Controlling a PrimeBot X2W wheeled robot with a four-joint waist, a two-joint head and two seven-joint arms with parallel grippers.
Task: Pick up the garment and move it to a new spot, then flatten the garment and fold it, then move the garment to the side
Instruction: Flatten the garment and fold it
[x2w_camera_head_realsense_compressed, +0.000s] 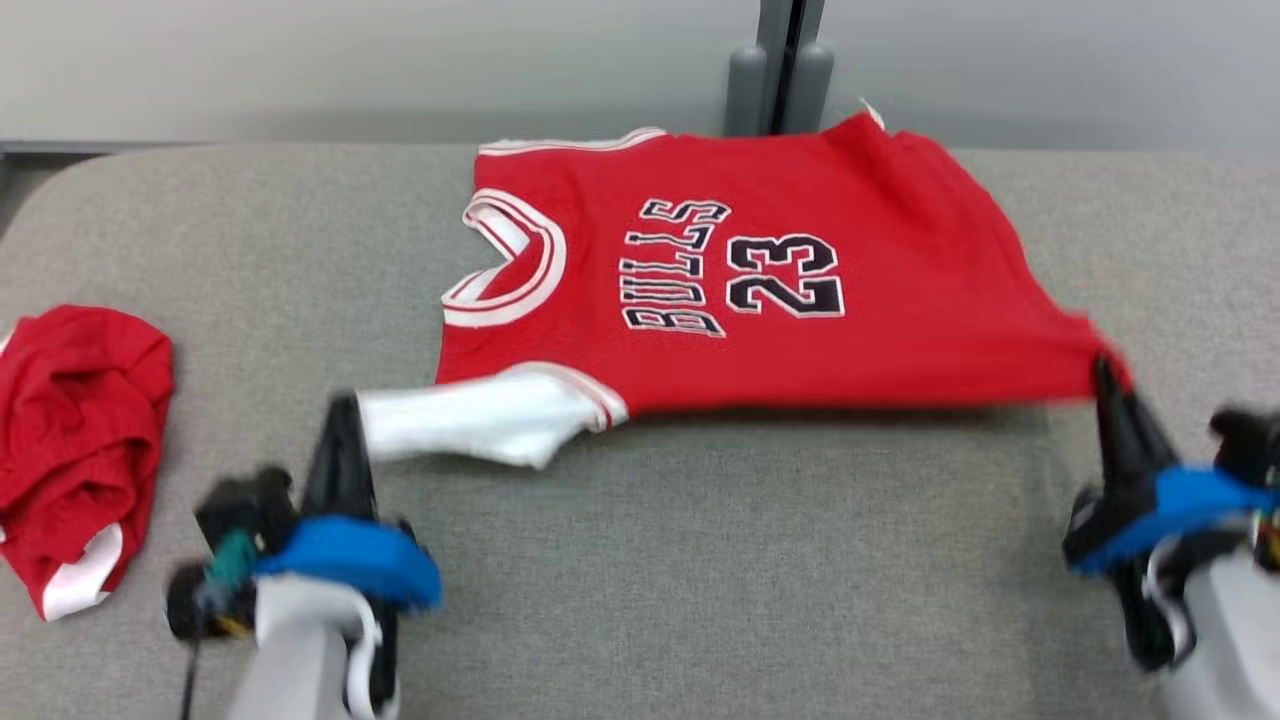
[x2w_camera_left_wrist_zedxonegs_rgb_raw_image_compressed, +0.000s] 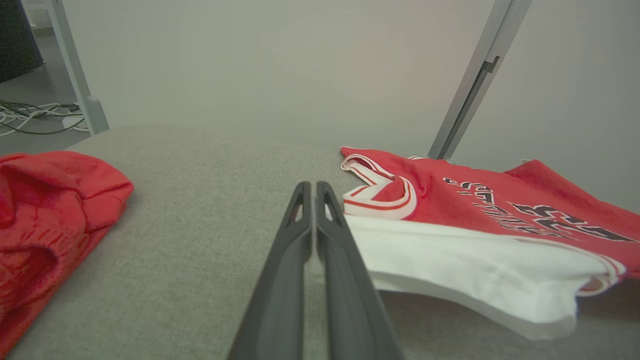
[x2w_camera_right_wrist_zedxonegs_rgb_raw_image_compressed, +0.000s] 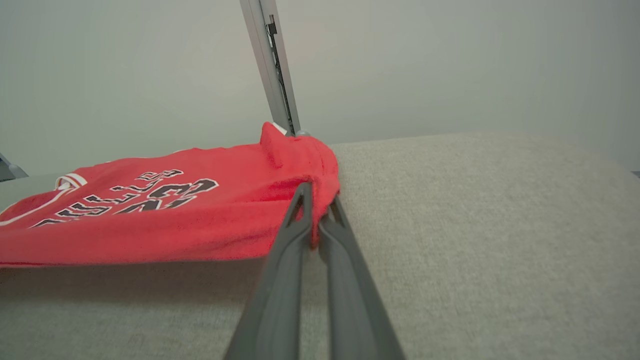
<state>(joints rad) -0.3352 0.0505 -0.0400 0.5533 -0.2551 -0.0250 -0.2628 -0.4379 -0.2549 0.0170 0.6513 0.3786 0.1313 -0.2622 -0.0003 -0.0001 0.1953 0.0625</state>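
The garment (x2w_camera_head_realsense_compressed: 760, 300) is a red short-sleeved jersey with black lettering and the number 23, spread face up on the grey padded table (x2w_camera_head_realsense_compressed: 700, 560). Its near edge hangs stretched just above the table between my two grippers. My left gripper (x2w_camera_head_realsense_compressed: 342, 410) is shut on a white, turned-out piece at the shoulder end; in the left wrist view the left gripper (x2w_camera_left_wrist_zedxonegs_rgb_raw_image_compressed: 313, 187) has its fingers together with the white cloth (x2w_camera_left_wrist_zedxonegs_rgb_raw_image_compressed: 450, 265) against them. My right gripper (x2w_camera_head_realsense_compressed: 1105, 372) is shut on the red hem corner, and in the right wrist view the right gripper (x2w_camera_right_wrist_zedxonegs_rgb_raw_image_compressed: 317, 192) pinches the bunched garment (x2w_camera_right_wrist_zedxonegs_rgb_raw_image_compressed: 150, 225).
A second red garment (x2w_camera_head_realsense_compressed: 75, 440) lies crumpled at the table's left edge, close to my left arm, also in the left wrist view (x2w_camera_left_wrist_zedxonegs_rgb_raw_image_compressed: 45, 210). A grey post (x2w_camera_head_realsense_compressed: 778, 70) stands behind the table's far edge. Cables (x2w_camera_left_wrist_zedxonegs_rgb_raw_image_compressed: 30, 117) lie on the floor beyond.
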